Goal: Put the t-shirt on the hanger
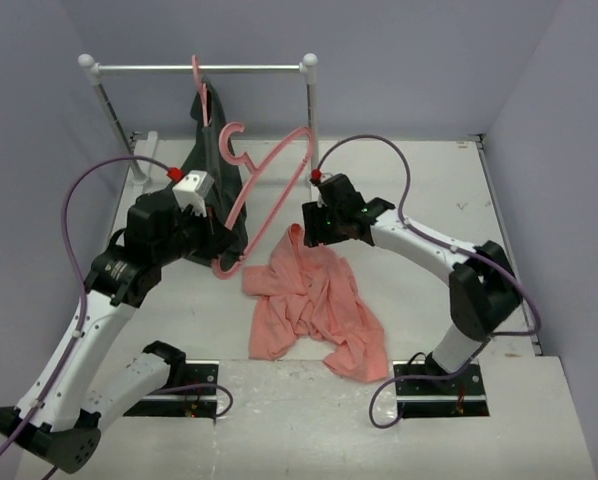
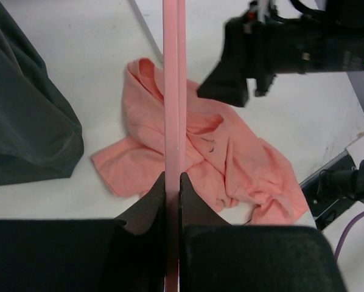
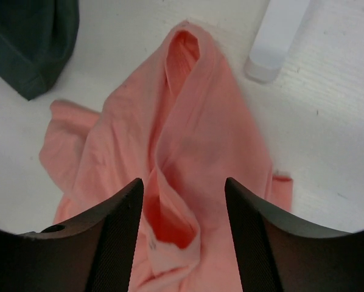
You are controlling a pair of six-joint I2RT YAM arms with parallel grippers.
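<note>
T-shirt [image 1: 314, 305] lying under the right hand, hanger gripped in the left

The salmon-pink t-shirt is lying crumpled on the white tabletop [image 1: 429, 190], between the two arms. The right hand [image 3: 183, 182] is hanging directly over the shirt's far end, its fingers standing apart and straddling a raised fold of cloth; whether they are touching it is hard to tell. The left hand [image 2: 173, 177] is clamping together on the thin pink hanger [image 2: 173, 91], holding it tilted in the air above the shirt's left side. A dark garment [image 1: 207, 150] is hanging from the rail [image 1: 199, 68] just beside it.
</note>
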